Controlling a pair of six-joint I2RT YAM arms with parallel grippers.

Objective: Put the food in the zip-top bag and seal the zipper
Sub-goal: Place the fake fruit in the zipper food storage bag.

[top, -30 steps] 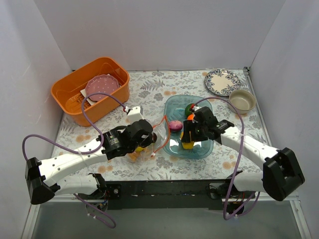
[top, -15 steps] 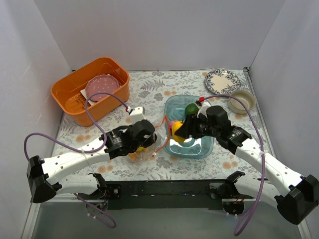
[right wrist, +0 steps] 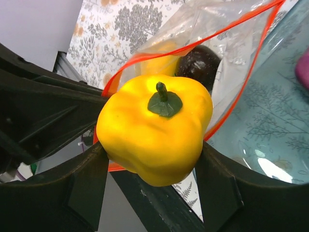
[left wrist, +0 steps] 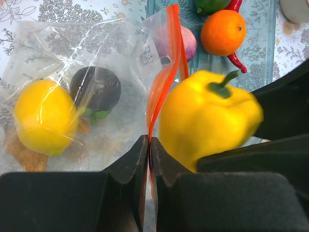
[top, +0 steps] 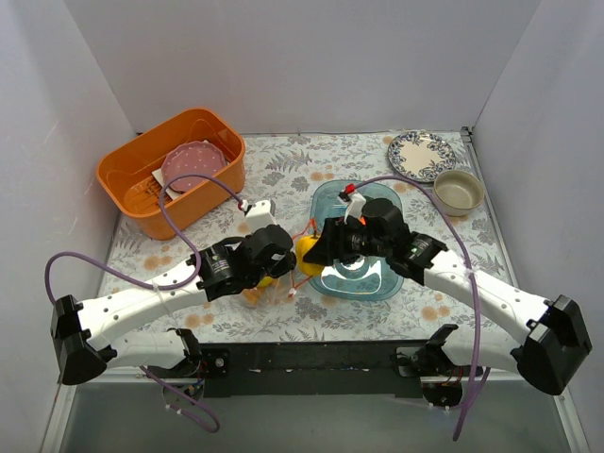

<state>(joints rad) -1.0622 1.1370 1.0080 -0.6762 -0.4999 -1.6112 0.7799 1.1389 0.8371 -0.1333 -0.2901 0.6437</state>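
- White walls close in a table covered with a grey leaf-and-flower print cloth.
- Reaching from the near left corner, the left arm lies low over the cloth toward the middle. The left gripper is pinched narrow, its black jaws pressed together on the zipper.
- From the near right corner, the right arm stretches with a bent elbow across a clear blue plastic tray, its wrist turned to the left.
- Spread wide, the right gripper has its two black fingers clamped on either side of the yellow pepper, a glossy, lumpy toy with a short green stem.
- That yellow pepper hangs at the mouth of the zip-top bag, just beside the orange-red strip, between the two grippers and at the tray's left edge.
- Thin, clear and crinkled, the zip-top bag lies on the cloth left of the tray. Its mouth gapes, so the zipper bows into a loop in the right wrist view.
- Inside it sit a smooth yellow lemon and a dark round fruit with a bit of green, side by side.
- On the tray lie an orange, a purple onion, a slim red chili and a green fruit cut off by the frame edge.
- Far left, an orange basket holds a pink plate. Far right, a patterned plate sits near a beige bowl.
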